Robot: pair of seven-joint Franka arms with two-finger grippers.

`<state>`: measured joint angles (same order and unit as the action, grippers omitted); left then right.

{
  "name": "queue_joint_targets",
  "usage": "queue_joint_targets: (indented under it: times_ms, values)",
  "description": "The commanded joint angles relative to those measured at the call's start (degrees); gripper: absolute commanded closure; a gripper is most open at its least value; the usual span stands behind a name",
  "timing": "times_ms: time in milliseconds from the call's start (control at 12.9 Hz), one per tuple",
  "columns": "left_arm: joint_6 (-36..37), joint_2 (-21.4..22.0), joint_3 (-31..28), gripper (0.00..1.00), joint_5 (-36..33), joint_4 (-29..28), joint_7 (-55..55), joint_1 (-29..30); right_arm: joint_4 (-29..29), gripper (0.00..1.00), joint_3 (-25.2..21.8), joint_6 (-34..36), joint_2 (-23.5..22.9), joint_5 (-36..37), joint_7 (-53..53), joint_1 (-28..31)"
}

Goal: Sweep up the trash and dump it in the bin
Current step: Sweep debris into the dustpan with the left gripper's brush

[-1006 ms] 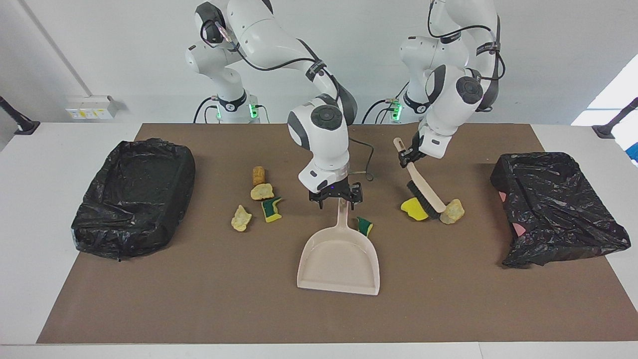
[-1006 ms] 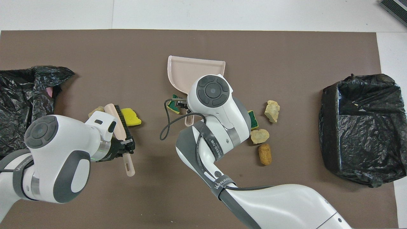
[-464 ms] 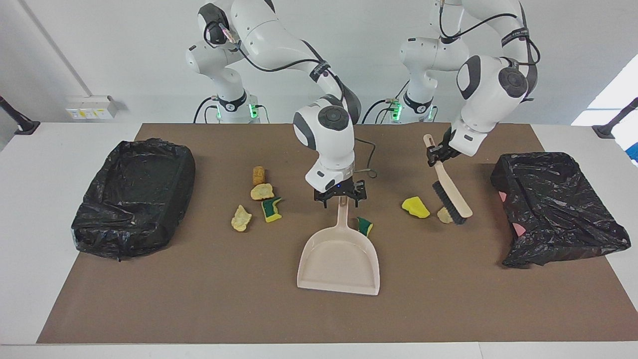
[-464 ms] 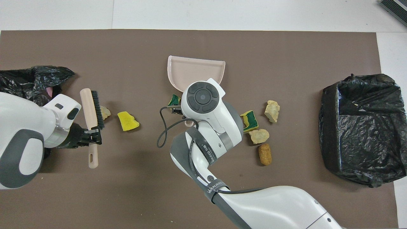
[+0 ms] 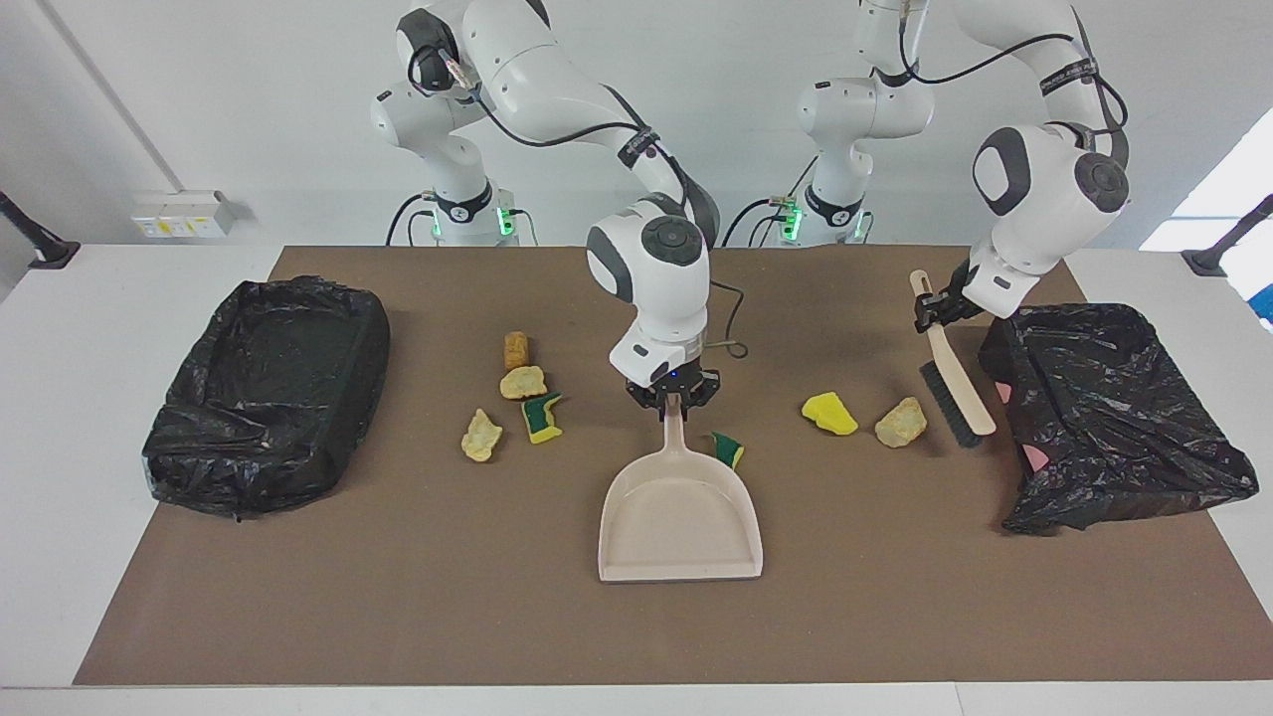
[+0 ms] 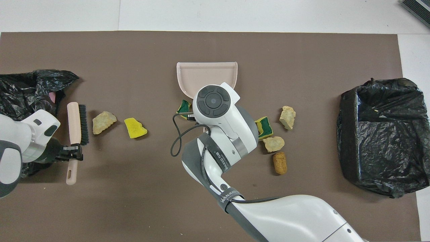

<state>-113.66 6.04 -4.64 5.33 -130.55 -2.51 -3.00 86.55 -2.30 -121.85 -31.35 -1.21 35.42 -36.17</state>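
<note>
Camera layout: two fixed high views, half a turn apart.
The facing view looks from across the table (image 5: pixel 60 398) toward the arm bases, taking in the whole mat (image 5: pixel 895 617) and the wall. The overhead view looks steeply down from above the robots' end and sits closer. Both views share the mat (image 6: pixel 302 50), both bins (image 5: pixel 269 398) (image 6: pixel 379 134), the dustpan (image 5: pixel 681 517) (image 6: pixel 201 72) and the brush (image 5: pixel 955 383) (image 6: pixel 74 134).

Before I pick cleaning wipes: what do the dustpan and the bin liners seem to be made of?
The dustpan looks like smooth, matte beige plastic, one moulded piece with a raised rim. The bin liners look like thin black plastic film: glossy, crinkled, slack.
</note>
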Motion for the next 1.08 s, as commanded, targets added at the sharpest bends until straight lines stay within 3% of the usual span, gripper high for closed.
queue_joint_targets:
  times_ms: [0, 310, 464, 696, 1006]
  values:
    - [-2.97, 0.20, 0.24, 1.00, -1.20, -2.86, 0.14, -0.87, -0.16, 1.00, -0.07, 3.55, 3.73, -1.33, -6.46, 2.32]
    - [-4.20, -0.67, 0.33, 1.00, -1.20, -3.30, -3.54, -6.64, 4.59, 1.00, 0.10, 14.24, 16.12, -1.95, -44.63, 11.89]
    - [-5.51, -1.38, 0.42, 1.00, -1.11, -3.30, -6.00, -8.86, 6.26, 1.00, 0.01, 21.28, 19.56, -1.95, -61.88, 14.88]
    - [-7.53, -2.86, 0.51, 1.00, -0.94, -3.30, -11.35, -12.89, 10.29, 1.00, -0.08, 20.09, 20.97, -1.34, -83.07, 17.18]
    - [-10.53, -3.58, 0.60, 1.00, -0.41, -3.30, -16.38, -16.68, 14.17, 1.00, -0.07, 12.71, 17.13, 1.90, -89.11, 13.25]
